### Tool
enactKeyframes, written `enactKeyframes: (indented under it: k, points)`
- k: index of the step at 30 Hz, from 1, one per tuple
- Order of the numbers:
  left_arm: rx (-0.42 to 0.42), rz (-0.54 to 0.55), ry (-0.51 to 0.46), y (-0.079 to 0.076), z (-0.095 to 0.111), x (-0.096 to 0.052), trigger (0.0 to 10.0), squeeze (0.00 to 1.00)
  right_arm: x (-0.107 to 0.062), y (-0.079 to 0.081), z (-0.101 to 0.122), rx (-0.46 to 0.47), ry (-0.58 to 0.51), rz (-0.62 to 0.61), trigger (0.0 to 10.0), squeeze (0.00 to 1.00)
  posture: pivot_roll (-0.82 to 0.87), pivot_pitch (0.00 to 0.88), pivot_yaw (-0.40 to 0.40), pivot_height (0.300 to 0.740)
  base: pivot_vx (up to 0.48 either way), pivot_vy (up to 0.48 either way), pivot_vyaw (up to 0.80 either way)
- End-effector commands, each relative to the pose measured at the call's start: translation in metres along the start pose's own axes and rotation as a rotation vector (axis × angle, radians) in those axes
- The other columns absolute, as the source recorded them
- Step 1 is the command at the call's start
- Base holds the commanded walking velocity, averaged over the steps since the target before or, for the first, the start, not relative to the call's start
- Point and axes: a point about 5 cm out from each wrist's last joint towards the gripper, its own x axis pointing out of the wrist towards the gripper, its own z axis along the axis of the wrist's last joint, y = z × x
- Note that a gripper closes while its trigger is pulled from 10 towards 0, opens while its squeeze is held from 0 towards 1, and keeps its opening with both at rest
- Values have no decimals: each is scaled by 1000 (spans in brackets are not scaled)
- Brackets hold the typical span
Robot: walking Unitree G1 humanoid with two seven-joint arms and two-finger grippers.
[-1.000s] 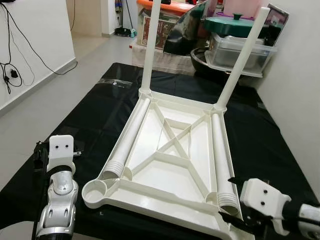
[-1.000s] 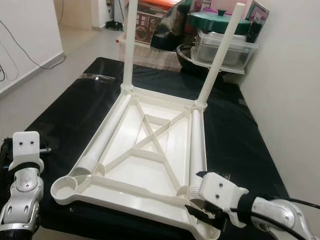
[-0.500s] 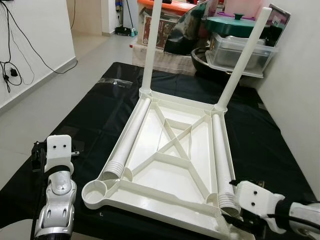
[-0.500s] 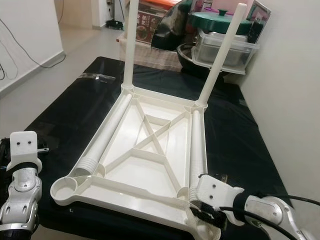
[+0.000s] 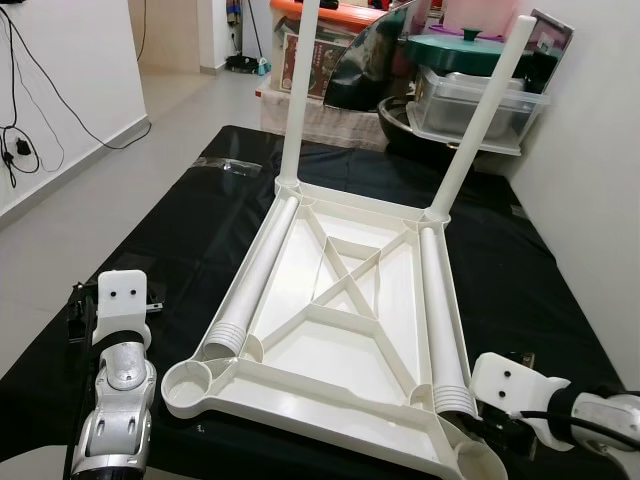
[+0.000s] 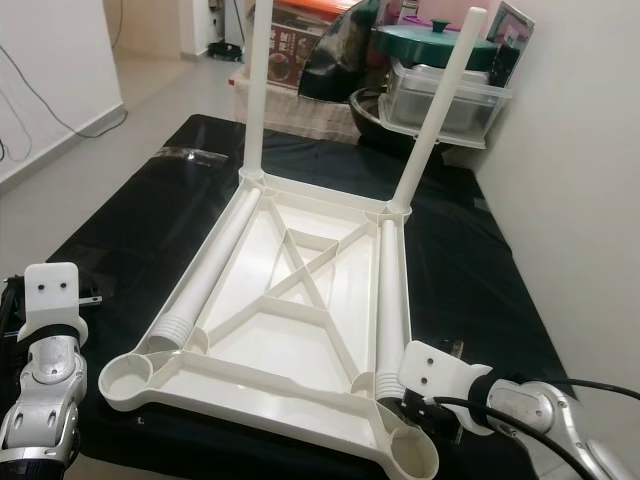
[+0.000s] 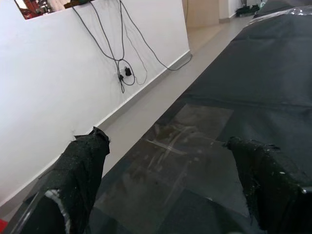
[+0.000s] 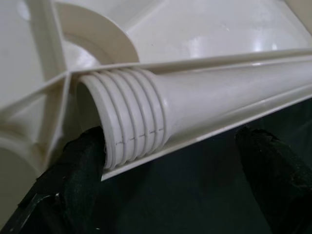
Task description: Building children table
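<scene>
White plastic table frame [image 5: 340, 330] is lying upside down on the black worktop [image 5: 520, 280]. The right tool [image 8: 170, 185], open, is straddling the loose leg's [image 6: 393, 300] ribbed near end; centre it before closing.

L hand [image 7: 165, 195]: low, fingers apart | R hand [image 8: 170, 195]: low, fingers apart

Both head eyes look forward and down, sharing the upturned white plastic table frame [image 5: 340, 330]. The right wrist camera sits close against its ribbed white leg [image 8: 146, 126]; the left faces a white wall [image 7: 58, 87].
</scene>
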Motion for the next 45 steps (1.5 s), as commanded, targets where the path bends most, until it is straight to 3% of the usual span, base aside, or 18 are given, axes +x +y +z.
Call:
enactKeyframes:
  k: [1,5,7,8,9,10,12,15,16,17,19,26,33,38,39,41,43,45]
  points:
    - [-16,-13,-3,-4,1,-2,10000,0,3,-4,-3,8,29,-46,10000,0,148,0,-152,740,0,0,0]
    - [-17,-15,-3,-4,1,-2,10000,0,6,-7,-2,29,29,-97,10000,0,148,0,-152,740,0,0,0]
    - [-16,-17,-3,-5,1,-3,10000,0,9,-14,-3,34,47,-222,10000,0,145,0,-149,740,0,0,0]
    - [-16,-17,-3,-5,1,-3,10000,0,9,-14,-3,34,47,-222,10000,0,145,0,-149,740,0,0,0]
    - [-16,-16,-3,-5,0,-3,10000,0,10,-20,-3,68,46,-323,10000,0,146,0,-152,740,0,0,0]
    - [-16,-16,-3,-5,0,-3,10000,0,10,-20,-3,68,46,-323,10000,0,146,0,-152,740,0,0,0]
    - [-15,-12,-2,-4,0,-3,10000,0,10,-29,2,155,19,-527,10000,0,146,0,-152,740,0,0,0]
    - [-15,-10,-3,-3,0,-3,10000,0,10,-30,4,191,1,-586,9725,0,146,0,-152,740,0,0,0]
    - [-15,-9,-2,-3,0,-3,10000,0,9,-30,6,224,-13,-635,8039,0,153,0,-155,740,0,0,0]
    - [-15,-10,-2,-3,0,-3,10000,0,7,-30,7,258,-30,-675,588,0,147,0,-151,740,0,0,0]
    - [-14,-11,-2,-3,-1,-3,10000,0,6,-30,8,282,-41,-704,0,0,147,0,-151,740,0,0,0]
    - [-12,-23,1,-5,-2,-4,10000,0,11,-15,13,403,-94,-706,0,0,139,0,-145,740,0,0,0]
    - [-12,-33,-7,-6,0,-3,10000,0,27,-3,22,435,-124,-665,0,0,155,0,-149,740,0,0,0]
    - [-55,-105,-107,-23,26,4,10000,0,29,-10,31,453,-188,-708,0,0,148,0,-132,740,0,0,0]
    - [-89,-201,-151,-37,38,3,10000,0,25,-13,34,493,-225,-731,0,0,143,0,-125,740,0,0,0]
    - [-111,-270,-182,-46,45,1,10000,0,23,-14,36,521,-249,-745,0,0,142,0,-123,740,0,0,0]
    - [-202,-550,-304,-77,71,-18,10000,0,14,-19,45,549,-345,-770,0,0,123,0,-96,740,0,0,0]
    - [-233,-684,-347,-92,82,-30,10000,0,7,-20,50,525,-395,-774,0,0,120,0,-92,740,0,0,0]
